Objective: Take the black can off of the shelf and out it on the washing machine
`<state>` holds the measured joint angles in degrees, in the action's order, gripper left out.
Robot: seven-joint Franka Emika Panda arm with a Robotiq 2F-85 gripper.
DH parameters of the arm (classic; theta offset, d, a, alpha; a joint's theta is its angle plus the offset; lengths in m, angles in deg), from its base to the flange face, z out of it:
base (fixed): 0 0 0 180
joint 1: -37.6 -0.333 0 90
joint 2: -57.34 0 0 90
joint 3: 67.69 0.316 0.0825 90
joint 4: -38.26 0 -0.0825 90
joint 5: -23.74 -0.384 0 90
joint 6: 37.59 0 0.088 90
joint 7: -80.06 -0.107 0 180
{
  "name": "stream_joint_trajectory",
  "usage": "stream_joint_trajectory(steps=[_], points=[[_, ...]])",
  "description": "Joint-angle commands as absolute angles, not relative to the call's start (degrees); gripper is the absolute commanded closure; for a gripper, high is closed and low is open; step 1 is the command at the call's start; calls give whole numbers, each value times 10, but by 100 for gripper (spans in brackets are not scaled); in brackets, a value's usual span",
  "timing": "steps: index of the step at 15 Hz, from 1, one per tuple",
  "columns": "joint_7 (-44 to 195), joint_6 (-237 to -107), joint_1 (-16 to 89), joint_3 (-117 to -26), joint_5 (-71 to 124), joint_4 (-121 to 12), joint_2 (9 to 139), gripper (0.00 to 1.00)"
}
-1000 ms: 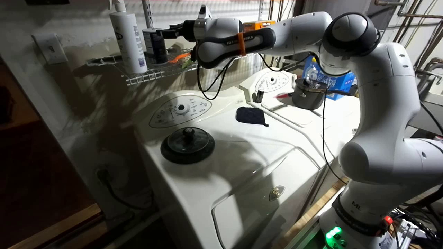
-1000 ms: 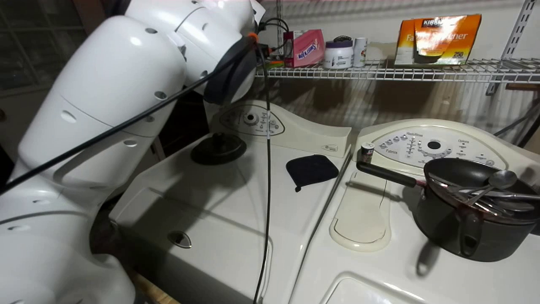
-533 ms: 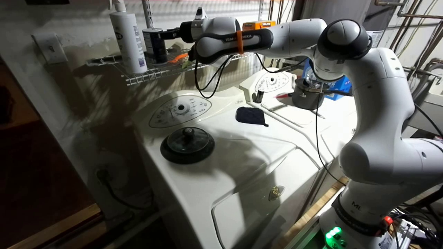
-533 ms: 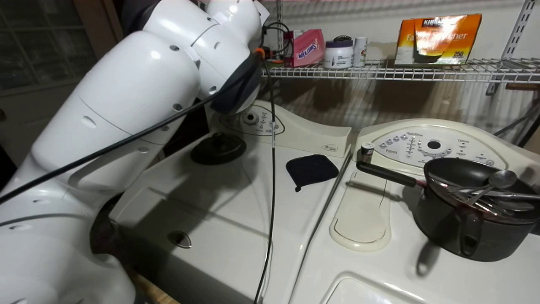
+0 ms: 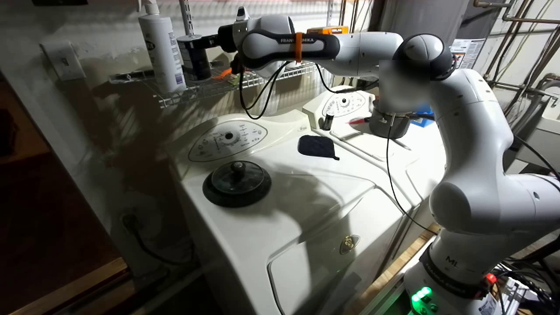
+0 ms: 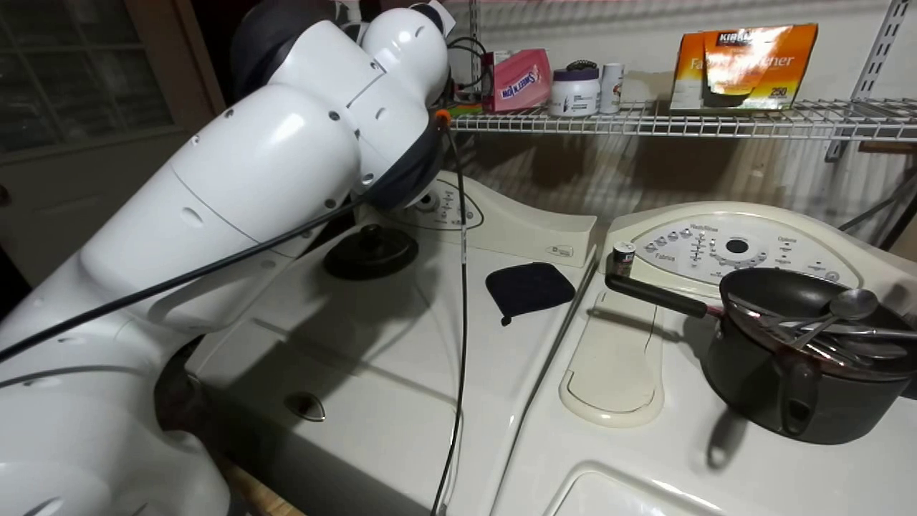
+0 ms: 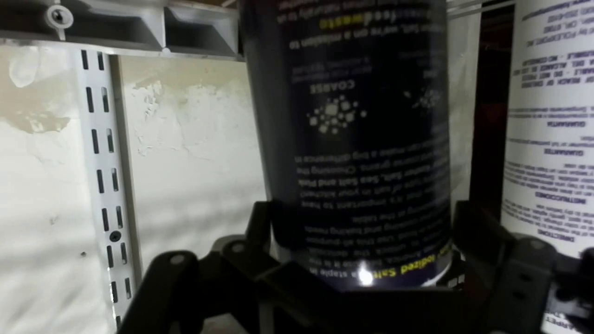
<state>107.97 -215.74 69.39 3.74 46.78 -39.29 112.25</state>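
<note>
The black can (image 5: 196, 65) stands on the white wire shelf (image 5: 192, 92), leaning slightly away from my gripper. My gripper (image 5: 202, 42) is at the can's upper part. In the wrist view, which stands upside down, the can (image 7: 357, 139) fills the space between the fingers of my gripper (image 7: 361, 215). The left finger is at the can's edge; a thin gap shows at the right finger. The fingers are spread wide around it. The white washing machine (image 5: 280, 159), with its oval dial panel, is below the shelf. The can and fingertips are hidden in an exterior view by the arm.
A tall white bottle (image 5: 162, 52) stands close beside the can. A dark pot lid (image 5: 238, 179) and a black pot holder (image 5: 316, 146) lie on the washing machine. A pot (image 6: 802, 380) stands on the neighbouring appliance. Boxes and a jar (image 6: 575, 93) stand along the shelf.
My gripper has moved left in an exterior view, further onto the can. The can's top has shifted slightly left while its base stays put. The arm's elbow has lowered.
</note>
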Motion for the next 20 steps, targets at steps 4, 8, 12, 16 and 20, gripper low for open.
stream_joint_trajectory(steps=[4, 8, 12, 16, 20], points=[[1143, -2072, 650, 61, 472, -291, 1184, 0], [1157, -2042, 632, 56, 470, -253, 1192, 32], [1145, -2038, 625, 52, 467, -240, 1183, 32], [1123, -2077, 647, 59, 469, -290, 1147, 32], [1098, -2134, 670, 71, 464, -360, 1119, 32]])
